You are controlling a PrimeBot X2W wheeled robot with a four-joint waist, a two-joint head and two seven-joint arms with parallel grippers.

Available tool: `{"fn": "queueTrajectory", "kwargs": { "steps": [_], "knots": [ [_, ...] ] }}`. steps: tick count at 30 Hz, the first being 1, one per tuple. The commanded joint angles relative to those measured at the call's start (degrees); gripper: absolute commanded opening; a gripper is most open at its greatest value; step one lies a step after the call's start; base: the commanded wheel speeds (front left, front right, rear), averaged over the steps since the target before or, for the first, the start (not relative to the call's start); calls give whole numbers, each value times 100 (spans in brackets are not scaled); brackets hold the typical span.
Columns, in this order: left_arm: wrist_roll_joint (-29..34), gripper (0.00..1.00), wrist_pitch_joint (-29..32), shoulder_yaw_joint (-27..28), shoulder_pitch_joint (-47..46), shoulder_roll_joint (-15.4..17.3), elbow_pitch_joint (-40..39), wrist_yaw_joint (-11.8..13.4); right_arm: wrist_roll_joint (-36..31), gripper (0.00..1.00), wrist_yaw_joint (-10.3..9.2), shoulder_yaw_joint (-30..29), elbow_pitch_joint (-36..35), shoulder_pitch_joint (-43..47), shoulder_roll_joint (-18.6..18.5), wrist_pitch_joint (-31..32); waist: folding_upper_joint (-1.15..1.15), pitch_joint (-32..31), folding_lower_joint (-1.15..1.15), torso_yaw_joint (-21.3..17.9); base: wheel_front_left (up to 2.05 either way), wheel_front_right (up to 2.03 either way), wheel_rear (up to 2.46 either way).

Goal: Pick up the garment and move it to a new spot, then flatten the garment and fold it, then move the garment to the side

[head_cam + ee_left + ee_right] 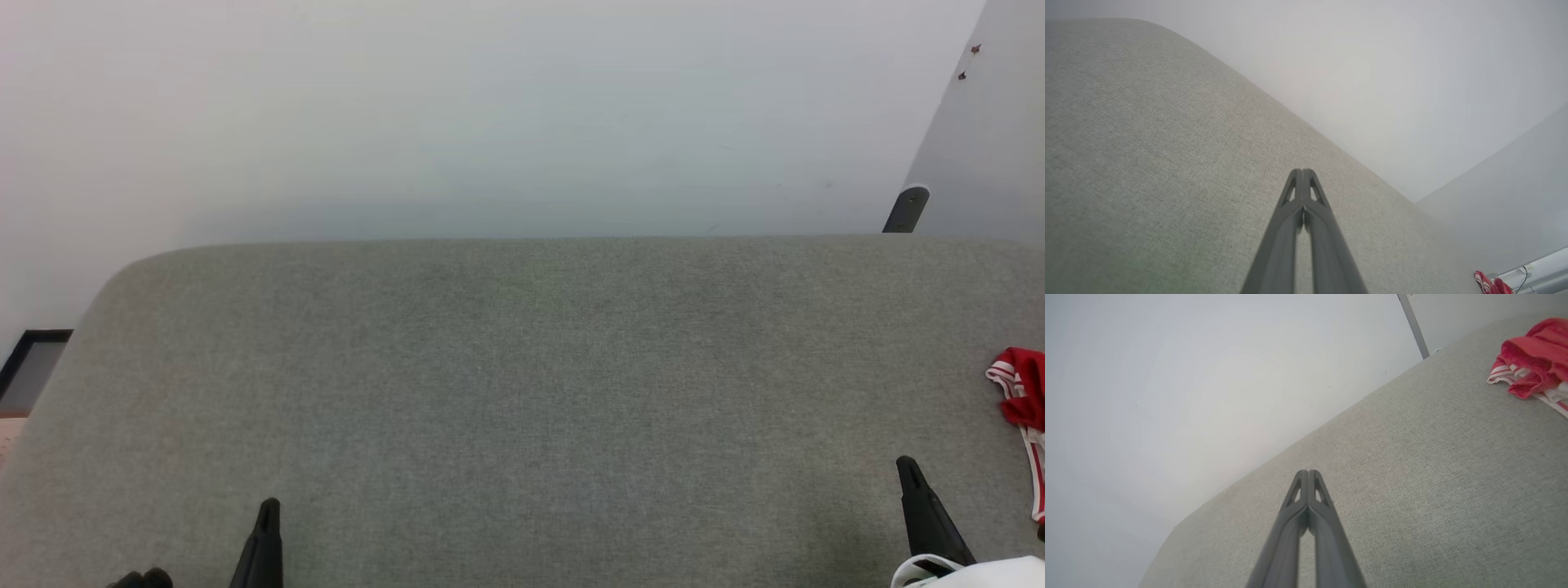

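The red shirt point(1020, 396) lies bunched at the right edge of the grey cushion point(522, 392). The left gripper point(1302, 173) and the right gripper point(1308, 473) hover over it, fingers pressed together, holding nothing.

Your left pincer point(268, 508) sits at the lower left of the head view, tip pointing up the frame and leaning slightly right. Left wrist view: the two dark fingers point(1280, 245) are pressed together, tips meeting. Your right pincer point(906, 467) stands at the lower right, tip leaning slightly left. Right wrist view shows it closed as well, tips touching. A pale forearm point(980, 572) shows just below it at the frame's bottom edge.
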Motion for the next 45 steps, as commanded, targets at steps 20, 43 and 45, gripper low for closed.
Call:
{"fn": "queueTrajectory", "kwargs": {
  "steps": [20,43,45],
  "knots": [
    [-1465,0,407,95,-483,-75,109,-8,1481,0,-2,-61,244,-435,56,207,0,72,0,-33,0,0,0],
    [-2757,0,785,162,-815,-169,261,-11,2803,0,-3,-100,529,-718,114,387,0,156,0,-71,0,0,0],
    [-2855,0,811,167,-843,-176,270,-12,2899,0,-3,-102,551,-734,118,405,0,163,0,-75,0,0,0]
  ]
}}
